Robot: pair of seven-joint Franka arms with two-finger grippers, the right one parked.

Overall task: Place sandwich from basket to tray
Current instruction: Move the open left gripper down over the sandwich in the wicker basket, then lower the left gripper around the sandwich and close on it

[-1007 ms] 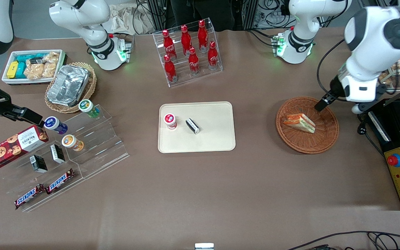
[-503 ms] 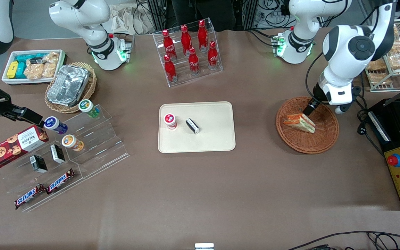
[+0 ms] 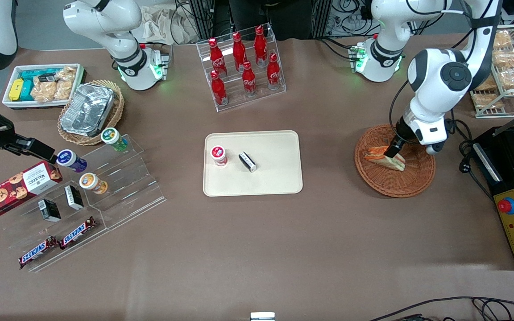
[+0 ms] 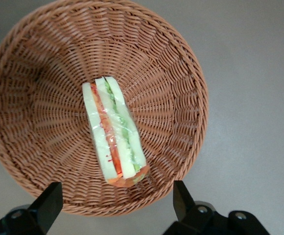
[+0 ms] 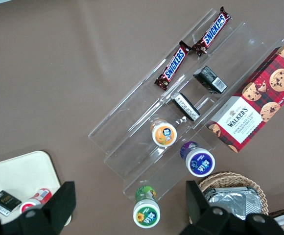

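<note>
Sandwich lies on its side mid-basket, not yet gripped, while the claw hangs spread wide well above it. A good grip means centring over the wedge, fingers straddling the bread faces, then closing softly before carrying to the tray, away from the basket's 9 o'clock rim.

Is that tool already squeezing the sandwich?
No. In the wrist view the tool hangs open above the basket, its two fingers spread wide apart, and the sandwich lies untouched in the basket.
</note>
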